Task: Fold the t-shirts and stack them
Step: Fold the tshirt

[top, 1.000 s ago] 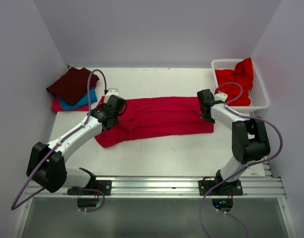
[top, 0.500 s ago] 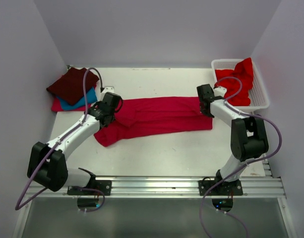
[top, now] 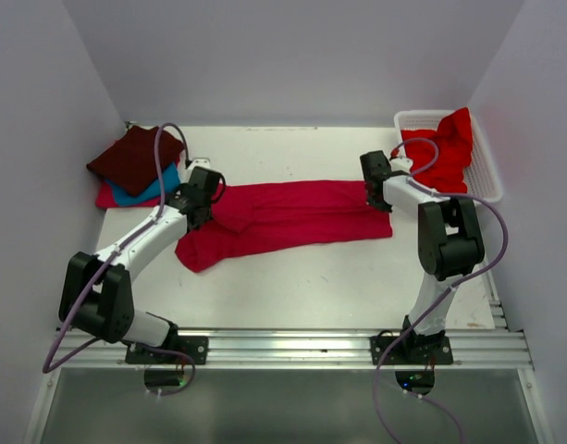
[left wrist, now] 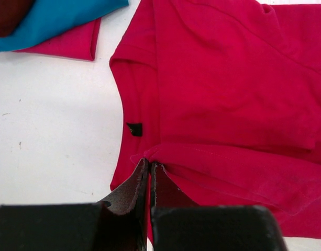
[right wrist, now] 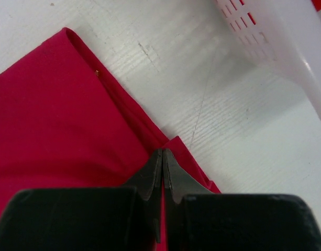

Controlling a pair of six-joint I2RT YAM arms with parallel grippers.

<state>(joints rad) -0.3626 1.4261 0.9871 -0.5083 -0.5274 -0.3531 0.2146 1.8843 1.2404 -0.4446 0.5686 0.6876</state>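
White lattice basket (top: 487, 176) far right; white table (top: 292, 282).

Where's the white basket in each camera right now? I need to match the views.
Top external: the white basket sits in the upper right of the picture.
Left wrist: not in it.
Right wrist: its lattice wall fills the upper right corner.
Shared landmark: the crimson-pink shirt, seen in all three views.
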